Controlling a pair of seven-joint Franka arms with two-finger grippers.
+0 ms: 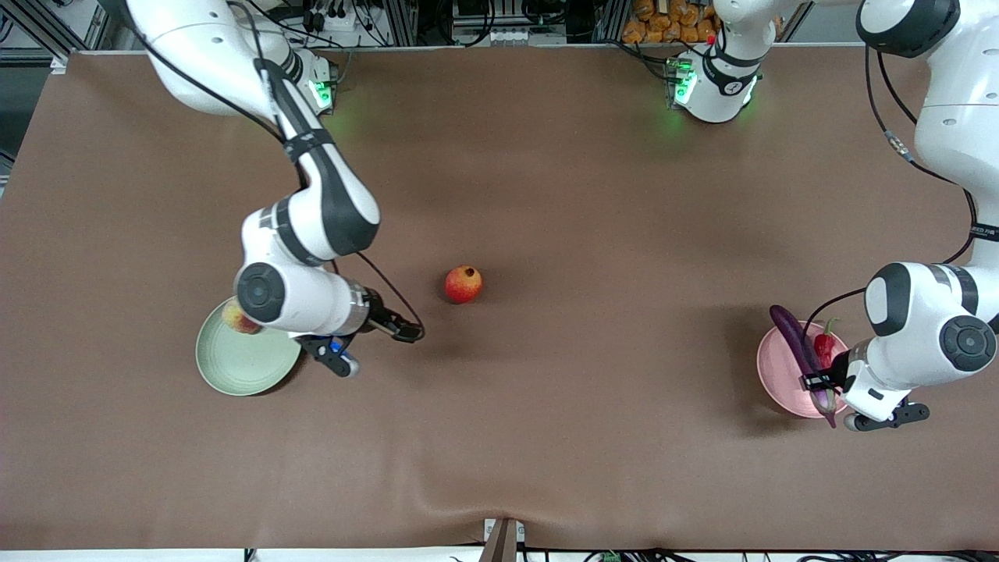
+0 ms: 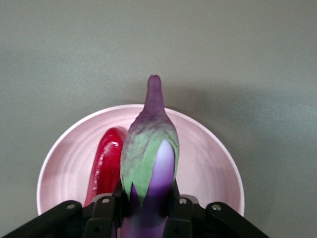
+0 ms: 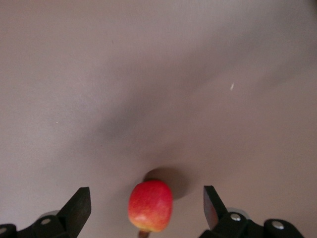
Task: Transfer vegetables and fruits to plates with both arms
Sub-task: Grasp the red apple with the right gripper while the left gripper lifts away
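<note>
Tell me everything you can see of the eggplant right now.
The eggplant is long, slim and glossy purple, with a green calyx and a purplish stem tip. The left pincer is shut on its body near the calyx end. It lies lengthwise over the pink plate, beside the red chili pepper. Whether it rests on the plate cannot be told.

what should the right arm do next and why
Probably move the right gripper on toward the round red fruit, which lies on the bare table, centred ahead of its open fingers. The peach is already on the green plate.
</note>
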